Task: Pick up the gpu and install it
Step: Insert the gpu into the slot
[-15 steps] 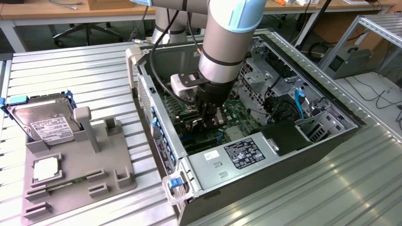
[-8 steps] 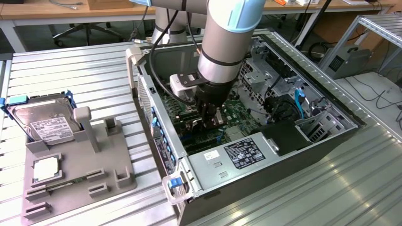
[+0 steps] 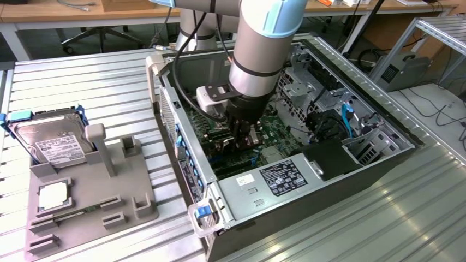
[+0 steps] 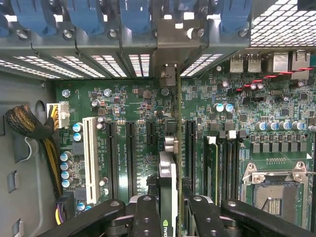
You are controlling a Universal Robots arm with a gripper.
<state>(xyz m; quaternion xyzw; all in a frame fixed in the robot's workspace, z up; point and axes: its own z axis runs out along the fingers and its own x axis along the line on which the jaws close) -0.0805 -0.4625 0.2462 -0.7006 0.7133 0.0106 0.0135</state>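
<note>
The gpu [image 4: 168, 173] is a thin black card seen edge-on, standing upright over the green motherboard [image 4: 133, 103] inside the open computer case [image 3: 378, 117]. It hangs between the long black expansion slots [image 4: 131, 153], in line with one of them. Its silver bracket end [image 4: 169, 74] points toward the case's rear slot openings. My gripper [image 4: 173, 217] is shut on the gpu, one black finger [image 4: 145, 217] on each side. In the exterior view the gripper [image 3: 244, 136] reaches down into the middle of the case, and the card [image 3: 246, 143] is mostly hidden beneath it.
A white slot [image 4: 90, 158], a memory stick [image 4: 212, 168] and the processor socket [image 4: 276, 192] flank the card. The power supply [image 3: 280, 177] fills the case's near end. Outside, a grey holder [image 3: 87, 191] carries a blue-framed hard drive [image 3: 51, 142] and a silver chip [image 3: 54, 195].
</note>
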